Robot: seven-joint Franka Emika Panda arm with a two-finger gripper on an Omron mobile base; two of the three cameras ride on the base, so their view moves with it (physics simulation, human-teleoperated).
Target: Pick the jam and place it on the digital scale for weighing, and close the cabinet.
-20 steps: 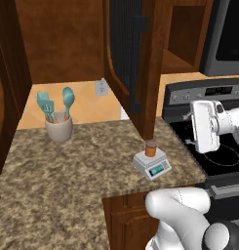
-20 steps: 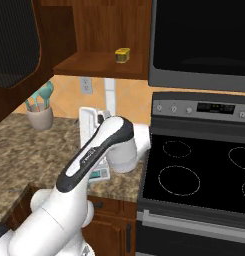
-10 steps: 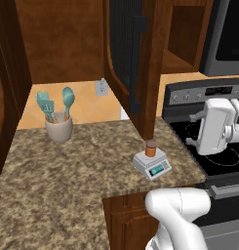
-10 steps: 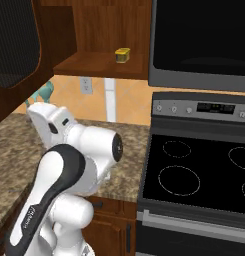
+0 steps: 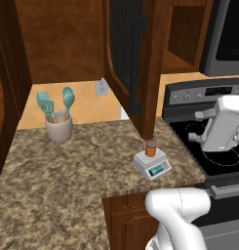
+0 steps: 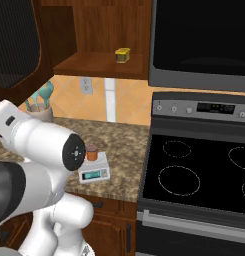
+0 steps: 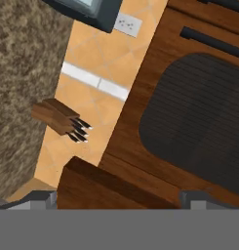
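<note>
The jam [image 5: 150, 148], a small jar with orange-brown contents, stands upright on the digital scale [image 5: 152, 165] near the counter's front edge, also seen as jam [image 6: 92, 152] on scale [image 6: 94, 173]. Above it the cabinet door [image 5: 125, 53] with ribbed glass and black bar handle [image 5: 137, 63] stands swung open. The arm's white hand [image 5: 223, 124] hovers short of the stove, in the left view, right of the scale and apart from it. My gripper [image 7: 121, 197] is open with nothing between its widely spread tips. It faces a shut ribbed-glass wall cabinet door [image 7: 199, 127].
A beige cup of teal utensils [image 5: 58, 126] sits at the back left of the granite counter [image 5: 67, 185]. The black stove [image 6: 204, 175] lies to the right. A yellow item [image 6: 123, 55] rests on the open cabinet's shelf. A knife block [image 7: 56, 117] stands by the tiled wall.
The arm has swung round and the hand has drifted a little to the right in the left view. The jam stays on the scale and the cabinet door stays open.
</note>
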